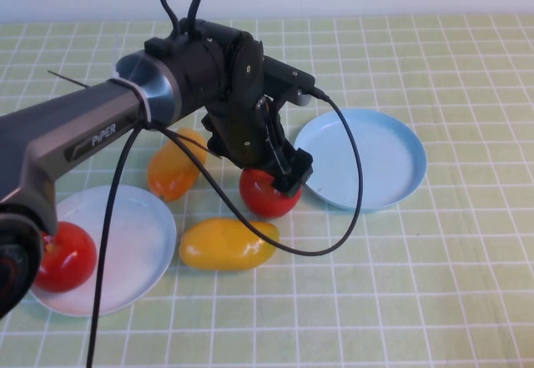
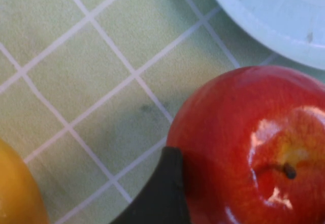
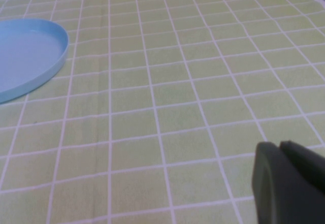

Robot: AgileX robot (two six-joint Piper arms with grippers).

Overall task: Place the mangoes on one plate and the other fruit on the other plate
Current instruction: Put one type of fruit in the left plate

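High view: left end effector (image 1: 279,176) down on central apple (image 1: 269,194) beside blue plate (image 1: 367,158), grip unclear, apple partly hidden; right end effector (image 3: 289,183) cropped, state unclear; second apple (image 1: 65,256) on white plate (image 1: 133,247)

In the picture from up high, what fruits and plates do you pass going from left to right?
Red apple on the white plate → white plate → orange mango → yellow mango → second red apple, under the left pincer → blue plate. The right pincer shows only in its own wrist view.
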